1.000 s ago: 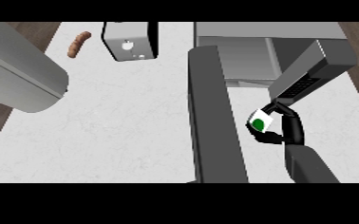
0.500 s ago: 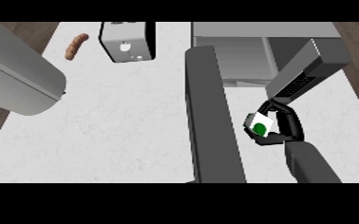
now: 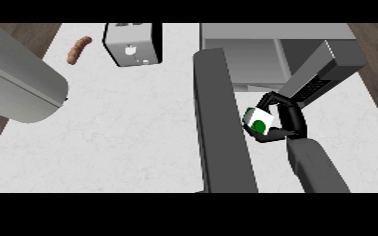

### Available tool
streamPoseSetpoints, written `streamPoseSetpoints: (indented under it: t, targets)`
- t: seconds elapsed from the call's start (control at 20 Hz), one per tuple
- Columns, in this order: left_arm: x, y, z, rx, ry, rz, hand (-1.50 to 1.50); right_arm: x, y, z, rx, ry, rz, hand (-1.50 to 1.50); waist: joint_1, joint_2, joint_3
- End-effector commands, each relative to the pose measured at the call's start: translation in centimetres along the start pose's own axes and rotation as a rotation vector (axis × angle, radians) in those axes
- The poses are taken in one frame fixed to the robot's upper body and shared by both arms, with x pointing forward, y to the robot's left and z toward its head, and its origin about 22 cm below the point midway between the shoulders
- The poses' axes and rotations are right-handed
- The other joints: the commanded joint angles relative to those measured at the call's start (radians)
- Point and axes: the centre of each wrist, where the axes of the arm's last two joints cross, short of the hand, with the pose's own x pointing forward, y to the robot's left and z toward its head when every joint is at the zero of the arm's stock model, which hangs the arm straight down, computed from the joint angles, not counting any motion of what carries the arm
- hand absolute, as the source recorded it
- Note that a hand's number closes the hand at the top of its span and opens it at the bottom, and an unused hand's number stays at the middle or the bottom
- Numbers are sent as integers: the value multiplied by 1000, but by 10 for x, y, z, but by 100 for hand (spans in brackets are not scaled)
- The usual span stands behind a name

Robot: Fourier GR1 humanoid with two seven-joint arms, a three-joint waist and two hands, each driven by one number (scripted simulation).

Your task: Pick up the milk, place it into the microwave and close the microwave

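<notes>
The surface is a pale, faintly mottled slab that fills most of the view. At its upper right sits the microwave, a grey box with its cavity open, and its door swings out toward the viewer as a long, flat, dark grey panel. A large smooth grey forearm, rounded like a cylinder, comes in at the left edge; its hand does not show. A boxy silver toaster stands near the top, and a small brown sausage, curved and glossy, lies just left of it. The right hand, black, is just right of the door and below the cavity, its fingers curled round the milk, a small white carton with a green round mark, held above the surface in front of the opening. Compared with half a second ago, the hand and milk have moved left, closer to the door, with the carton showing slightly more of its white face.
</notes>
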Motion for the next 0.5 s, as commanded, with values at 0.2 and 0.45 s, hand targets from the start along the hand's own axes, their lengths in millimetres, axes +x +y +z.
streamPoseSetpoints:
  t: [0.2,0.45]
  targets:
    - [-1,0,9,11,17,10,-150,35,36,-51,-12,-18,57,150,6,2,1]
    - [-1,13,1,-4,-14,1,-150,54,37,-114,-28,-5,226,150,24,8,1]
